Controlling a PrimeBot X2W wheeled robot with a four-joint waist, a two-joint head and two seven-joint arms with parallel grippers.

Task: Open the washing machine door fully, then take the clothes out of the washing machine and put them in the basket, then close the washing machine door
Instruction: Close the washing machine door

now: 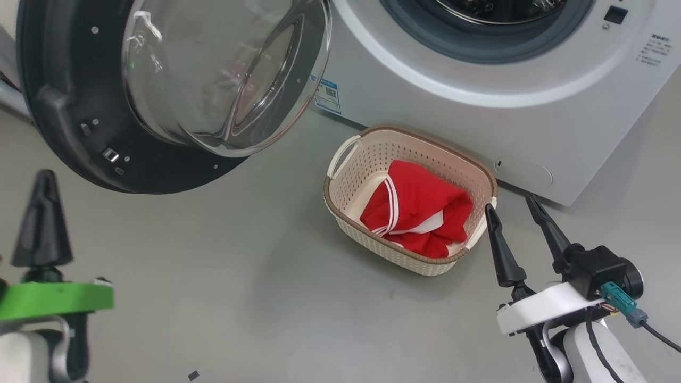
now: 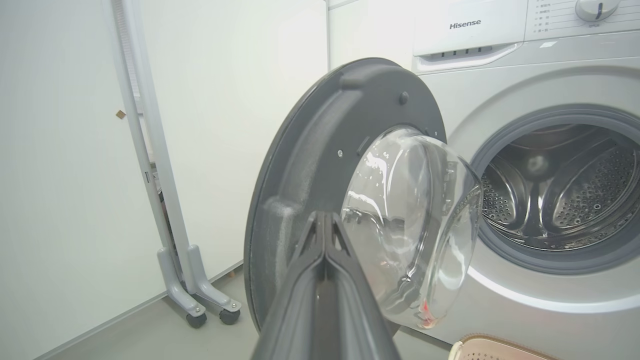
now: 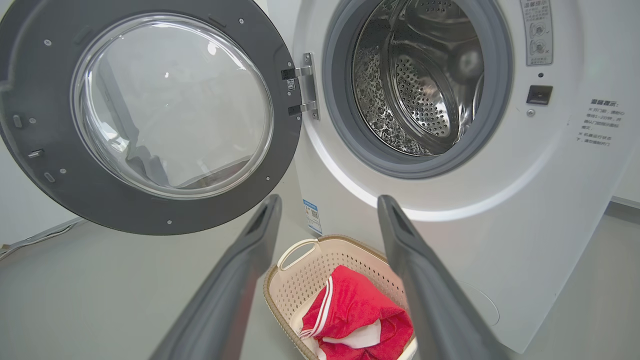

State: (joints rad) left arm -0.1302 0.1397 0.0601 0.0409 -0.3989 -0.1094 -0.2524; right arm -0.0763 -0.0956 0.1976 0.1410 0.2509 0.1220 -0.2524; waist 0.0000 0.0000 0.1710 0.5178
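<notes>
1. I see the washing machine [image 1: 479, 122] at the far right, its door [image 1: 69, 106] swung wide open to the left.
2. The clothes [image 1: 420, 207], red with white stripes, lie in the basket [image 1: 362, 175] on the floor [image 1: 239, 292], just in front of the washer.
3. My left gripper [image 1: 45, 178] sits near left by the door's rim, fingers pressed together, holding nothing.
4. My right gripper [image 1: 509, 204] sits just right of the basket, fingers wide apart, empty.

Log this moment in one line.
stage: door closing pending | washing machine door: open | steel drum: no clothes visible | red clothes: in basket | left gripper: shut, empty | right gripper: open, near basket
</notes>
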